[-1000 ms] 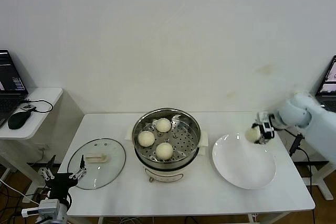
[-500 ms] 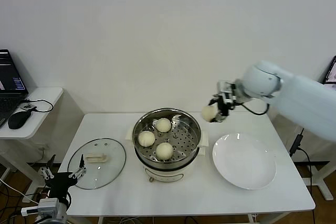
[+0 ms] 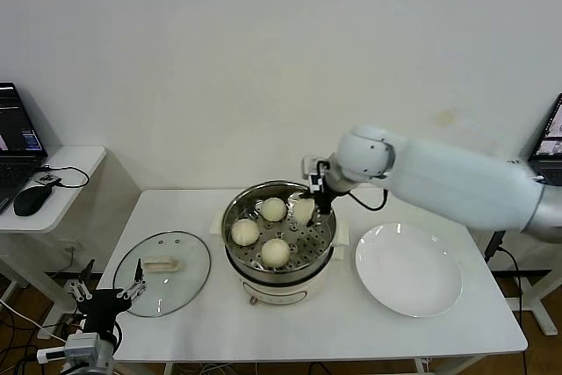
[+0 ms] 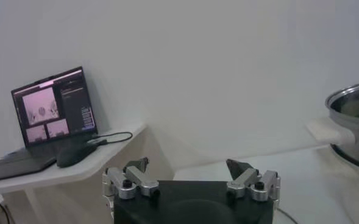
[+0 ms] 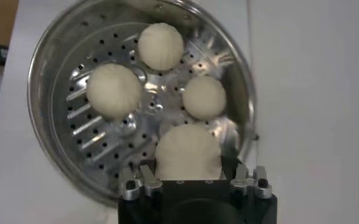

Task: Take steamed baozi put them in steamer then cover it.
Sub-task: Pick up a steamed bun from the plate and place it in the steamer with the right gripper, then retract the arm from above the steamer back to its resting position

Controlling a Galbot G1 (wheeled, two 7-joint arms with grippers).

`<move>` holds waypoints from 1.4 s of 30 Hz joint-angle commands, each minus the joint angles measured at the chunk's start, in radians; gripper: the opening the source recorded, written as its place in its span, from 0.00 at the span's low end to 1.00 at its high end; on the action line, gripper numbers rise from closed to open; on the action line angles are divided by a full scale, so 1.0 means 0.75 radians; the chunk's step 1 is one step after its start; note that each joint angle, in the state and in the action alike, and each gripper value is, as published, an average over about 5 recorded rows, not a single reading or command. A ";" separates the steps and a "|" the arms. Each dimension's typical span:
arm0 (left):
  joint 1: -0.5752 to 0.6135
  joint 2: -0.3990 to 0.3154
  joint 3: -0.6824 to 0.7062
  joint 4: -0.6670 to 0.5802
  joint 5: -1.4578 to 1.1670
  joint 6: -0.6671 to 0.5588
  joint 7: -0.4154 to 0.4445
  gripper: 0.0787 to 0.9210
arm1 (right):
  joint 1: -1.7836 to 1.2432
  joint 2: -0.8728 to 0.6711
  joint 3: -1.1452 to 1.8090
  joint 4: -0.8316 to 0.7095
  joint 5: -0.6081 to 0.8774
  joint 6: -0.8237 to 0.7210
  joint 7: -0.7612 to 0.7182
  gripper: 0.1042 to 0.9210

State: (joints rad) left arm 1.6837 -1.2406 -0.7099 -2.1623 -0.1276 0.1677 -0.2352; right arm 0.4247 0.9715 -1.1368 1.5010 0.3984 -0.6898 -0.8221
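A white table carries everything. No brand, label or readable writing shows on anything; the laptop on the side desk has a lit screen, but its text is too small to read.

The steamer stands mid-table, directly below the right gripper. The white plate lies on the table beside the steamer, on the robot's right of those fingers. The glass cover lies flat on the table, well to their left, just ahead of the left gripper.

The right gripper's fingers pinch one bun between them, over the perforated tray at the rim's right side. Three more buns sit on the tray just beyond the fingertips.

The left gripper is held level, well above table height, off the table's left front corner, fingers spread wide, holding nothing.
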 commanded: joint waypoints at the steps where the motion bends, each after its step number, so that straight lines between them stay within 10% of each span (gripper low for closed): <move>1: 0.002 0.000 -0.003 0.001 -0.001 -0.001 0.000 0.88 | -0.072 0.094 -0.044 -0.067 -0.025 -0.043 0.048 0.68; 17: 0.003 -0.003 -0.014 -0.006 0.003 -0.003 -0.003 0.88 | -0.107 0.072 -0.029 -0.088 -0.114 -0.038 0.048 0.69; 24: 0.007 -0.002 -0.024 -0.010 0.001 -0.004 -0.005 0.88 | -0.115 0.002 0.078 -0.026 -0.117 -0.014 0.059 0.85; 42: 0.023 -0.013 -0.024 -0.031 0.005 -0.004 -0.014 0.88 | -0.536 -0.553 0.603 0.534 0.150 -0.016 0.495 0.88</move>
State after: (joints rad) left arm 1.7002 -1.2506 -0.7290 -2.1843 -0.1254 0.1636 -0.2460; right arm 0.2357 0.7860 -0.9123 1.6916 0.4420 -0.7087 -0.5859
